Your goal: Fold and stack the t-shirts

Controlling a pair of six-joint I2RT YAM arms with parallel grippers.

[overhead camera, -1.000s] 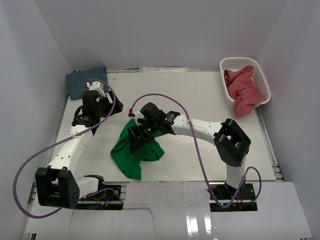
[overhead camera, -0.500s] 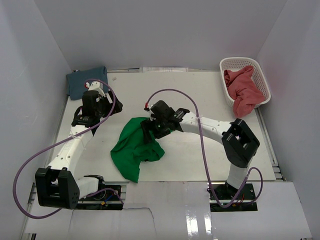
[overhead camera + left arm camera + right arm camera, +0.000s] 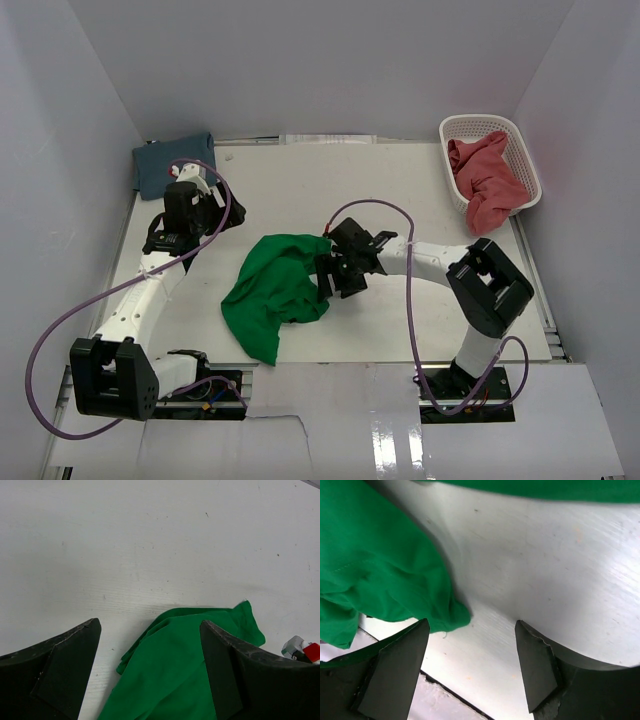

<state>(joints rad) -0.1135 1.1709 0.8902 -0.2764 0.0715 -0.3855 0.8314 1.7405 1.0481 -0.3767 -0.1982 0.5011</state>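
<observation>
Clearly at the spreading step, with no fold made yet on the green t-shirt [image 3: 270, 295]. Crumpled in one heap on the surface [image 3: 400, 190], well apart from the basket [image 3: 478, 122], down toward the arm bases and to the left of it. Inside that basket the pinkish red t-shirt [image 3: 485, 180], one part hanging over the near rim. Far from the basket, at the opposite back corner, the slate blue t-shirt [image 3: 165, 162], seemingly folded flat already.

As for the right jaws: open and empty, low over the surface at the edge of the green heap facing the basket. In the wrist view only a lobe of green cloth beside one finger, its tip reaching in between the two. As for the left jaws: open wide as well, holding nothing, hovering over bare surface on the side of the heap away from the basket.

Next move, by judgement only: to find two true corners or the shoulder line of the green cloth, to close on a single layer, then to pull apart until flat. Some risk of catching a bunched fold instead of a hem.

Compared with one second ago: right jaws then on top of the heap, now drawn off toward the basket. Far part of the green cloth little changed. Left jaws and the blue and red t-shirts as before.
</observation>
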